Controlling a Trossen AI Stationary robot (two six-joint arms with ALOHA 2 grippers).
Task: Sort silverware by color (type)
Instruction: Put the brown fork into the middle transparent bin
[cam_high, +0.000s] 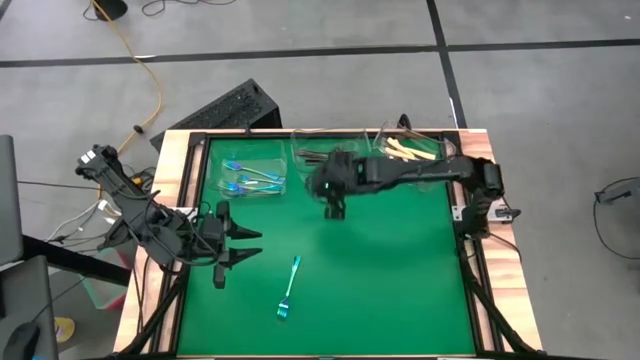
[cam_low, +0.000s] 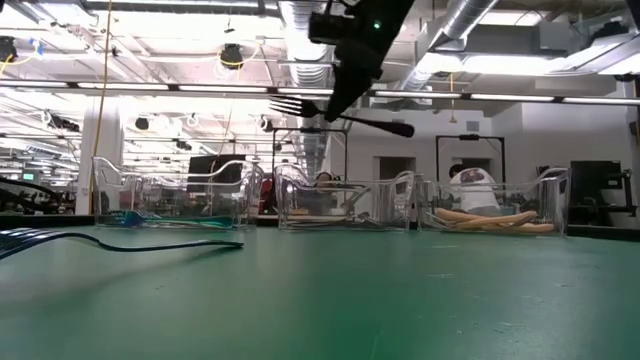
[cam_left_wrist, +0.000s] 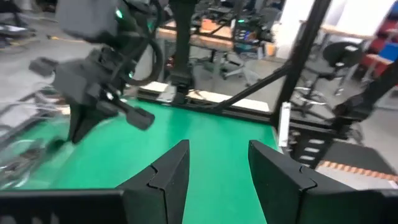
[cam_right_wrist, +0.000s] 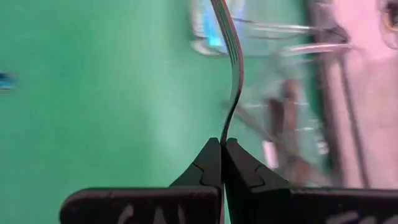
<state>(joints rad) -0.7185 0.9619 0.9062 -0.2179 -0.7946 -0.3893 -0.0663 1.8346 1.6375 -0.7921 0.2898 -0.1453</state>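
My right gripper (cam_high: 333, 207) hangs over the far middle of the green mat, shut on a dark grey fork (cam_low: 340, 112) that is well above the table. A shiny blue-teal fork (cam_high: 289, 290) lies flat on the mat near the front; the low view shows the same fork (cam_low: 150, 243). My left gripper (cam_high: 236, 250) stands open at the mat's left side, holding nothing. Blue forks lie in the far-left clear tub (cam_high: 250, 176), dark ones in the middle tub (cam_high: 318, 158), and cream-handled ones in the right tub (cam_high: 410, 150). My right gripper pinches the dark fork between its two fingertips, about the middle of its length (cam_right_wrist: 226, 134). The fingers slant down from above and lie across the fork. The fork is lifted clear and nearly level, with its tines (cam_low: 290, 103) to one side and its handle end (cam_low: 400, 129) slightly lower.
The three clear tubs stand in a row along the mat's far edge (cam_low: 340, 205). A black frame rail (cam_high: 470, 250) borders the mat on the right. Bare green mat (cam_high: 390, 280) lies at the centre and right.
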